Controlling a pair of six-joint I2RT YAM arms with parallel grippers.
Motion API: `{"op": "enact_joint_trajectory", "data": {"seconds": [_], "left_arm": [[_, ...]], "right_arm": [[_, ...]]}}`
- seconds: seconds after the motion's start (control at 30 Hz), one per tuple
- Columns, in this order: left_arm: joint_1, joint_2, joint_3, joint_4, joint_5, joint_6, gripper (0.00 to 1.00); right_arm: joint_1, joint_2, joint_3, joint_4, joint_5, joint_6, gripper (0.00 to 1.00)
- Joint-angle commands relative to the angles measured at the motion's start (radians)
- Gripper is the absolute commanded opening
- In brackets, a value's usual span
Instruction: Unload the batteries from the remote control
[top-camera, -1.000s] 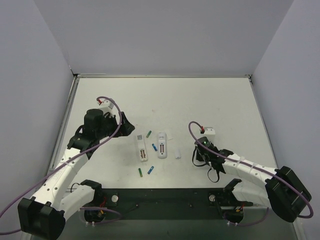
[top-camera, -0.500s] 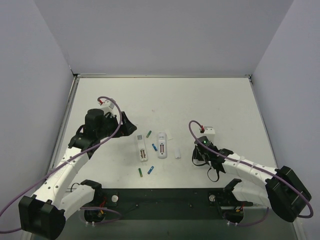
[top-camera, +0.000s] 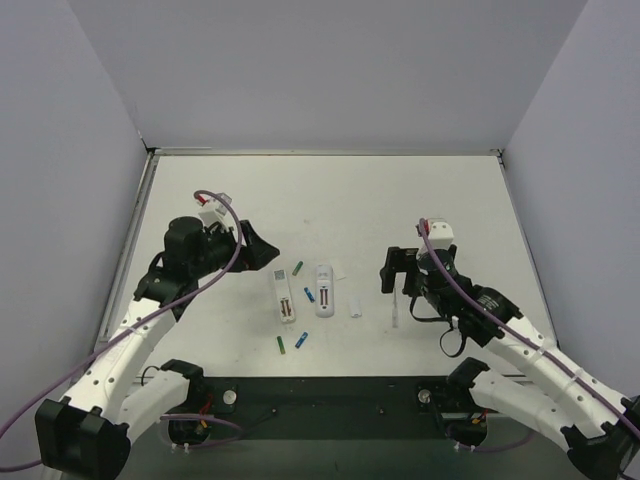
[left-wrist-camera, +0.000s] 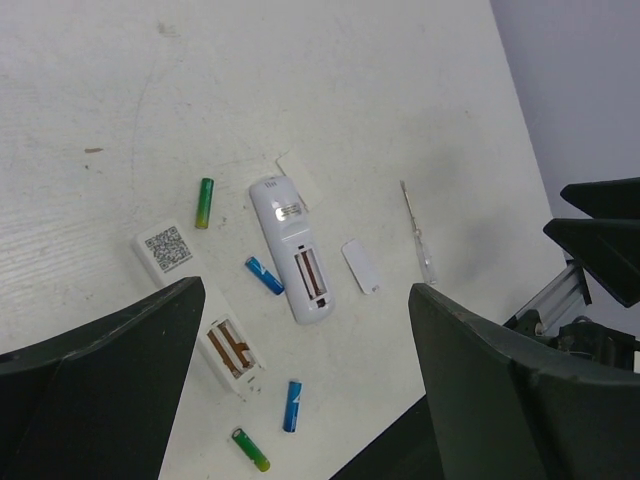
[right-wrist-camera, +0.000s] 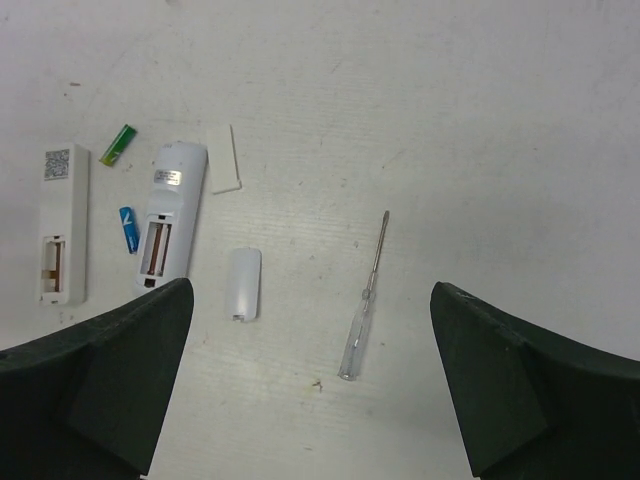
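Two white remotes (top-camera: 283, 297) (top-camera: 325, 290) lie backs up mid-table, their battery bays open and showing bare contacts. Loose batteries lie around them: a green one (left-wrist-camera: 204, 203), a blue one (left-wrist-camera: 265, 275), another blue (left-wrist-camera: 291, 405) and another green (left-wrist-camera: 250, 450). My left gripper (top-camera: 256, 250) hovers open to the left of the remotes, its jaws holding nothing (left-wrist-camera: 305, 296). My right gripper (top-camera: 388, 272) hangs open above a clear-handled screwdriver (right-wrist-camera: 365, 300) that lies on the table, apart from the fingers (right-wrist-camera: 310, 290).
Two detached battery covers lie by the rounded remote (right-wrist-camera: 170, 220), one (right-wrist-camera: 244, 284) right of its lower end and one (right-wrist-camera: 224, 160) near its top. The dark front rail (top-camera: 330, 395) borders the near edge. Grey walls enclose the white table (top-camera: 330, 200).
The right gripper has opened wide and risen up and back from the table, leaving the screwdriver lying there. The left arm has barely moved.
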Motion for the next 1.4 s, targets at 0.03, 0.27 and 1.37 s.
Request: {"op": "enact_joint_trajectory", "data": {"seconds": [0.03,0.27,1.37], "left_arm": [[0.009,-0.057,0.035,0.094,0.089,-0.002,0.95],[0.009,-0.164,-0.01,0.187,0.178,-0.003,0.95],[0.005,-0.169,0.072,0.186,0.132,-0.028,0.95]], "right_arm": [[0.008,-0.07,0.101,-0.221,0.097,0.065,1.0],[0.008,-0.189,0.104,-0.251,0.106,0.076,1.0],[0.008,-0.265,0.184,-0.234,0.172,-0.011,0.99]]}}
